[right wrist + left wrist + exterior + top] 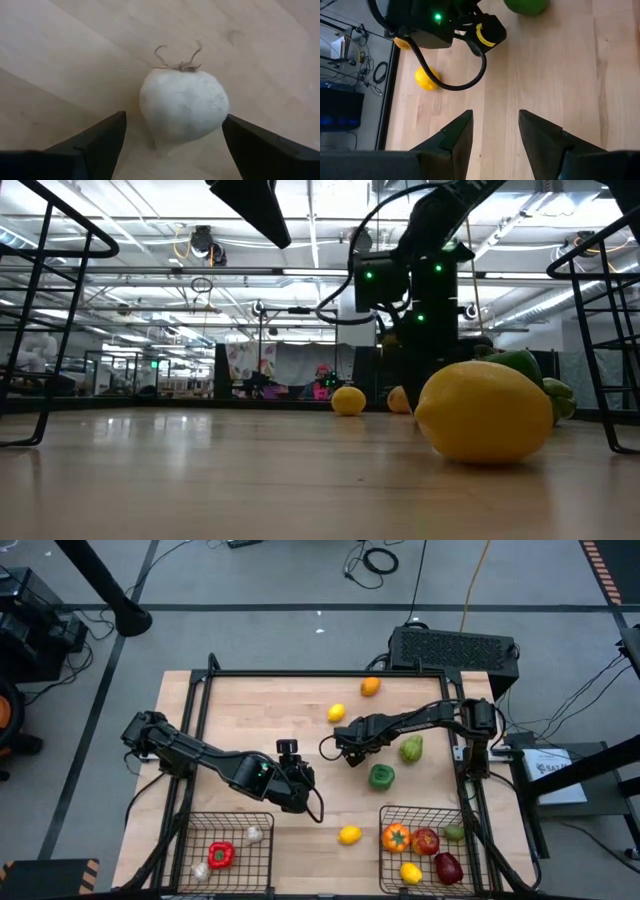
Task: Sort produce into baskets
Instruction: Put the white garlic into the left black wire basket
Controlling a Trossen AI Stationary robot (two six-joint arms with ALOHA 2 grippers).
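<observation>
One garlic bulb (pixel 183 105) sits between the right gripper's (pixel 172 135) spread fingers, ready for the squeeze.
From above, that gripper hovers centre frame; I'd lower it, close evenly, then carry to the lower-left basket (pixel 190 830). Left gripper (pixel 495 127), part-open, holds nothing.

A lab or workshop hall: cables (pixel 380 560) are trailing over the grey floor (pixel 270 580), ceiling lights (pixel 150 230) are glowing beyond, and a framed wooden worktop (pixel 290 700) is standing there.
</observation>
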